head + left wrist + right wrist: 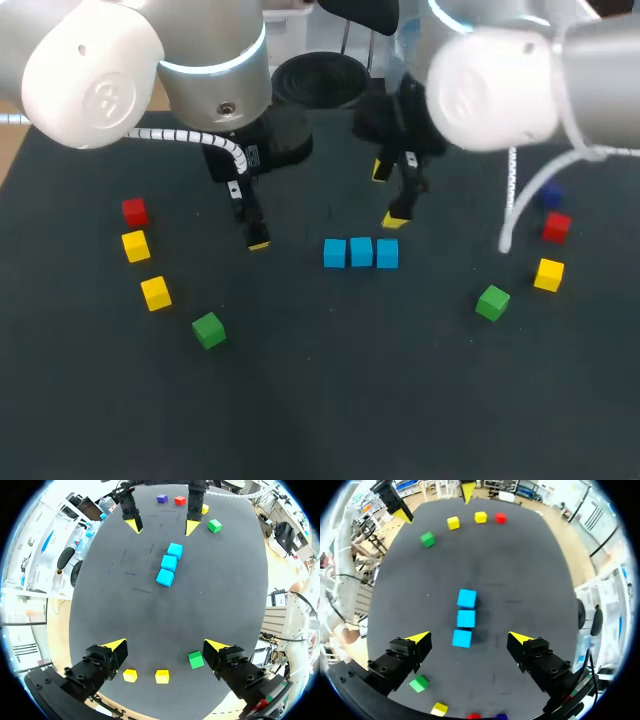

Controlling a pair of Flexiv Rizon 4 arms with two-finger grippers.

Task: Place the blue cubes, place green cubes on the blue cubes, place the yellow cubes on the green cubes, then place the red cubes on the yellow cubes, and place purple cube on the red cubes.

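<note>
room to move is widest along the near side of the dark table point(330, 400), where a broad band of bare surface runs from the row of three blue cubes point(361, 252) to the near edge. the row sits at mid-table, cubes side by side in a straight line, and whether they touch cannot be told. it lies well apart from both side groups.

the left gripper point(165, 645) hangs left of the row, between it and the left-hand cubes, jaws wide apart and gripping nothing. the right gripper point(469, 638) hangs just behind the row's right end, jaws equally spread. in its wrist view the nearest blue cube lies in the gap, touching neither finger.

toward the left edge the left red cube point(135, 211), first left yellow cube point(136, 245), second left yellow cube point(155, 292) and left green cube point(208, 329) form a loose line, each apart from the next. near the right edge the purple cube point(162, 499), right red cube point(556, 227), right yellow cube point(548, 274) and right green cube point(492, 302) do likewise.

the cubes are small, sharp-edged blocks with plain, solid-coloured faces. the table surface looks flat and matte. the fingers are black with wedge-shaped yellow tips.
</note>
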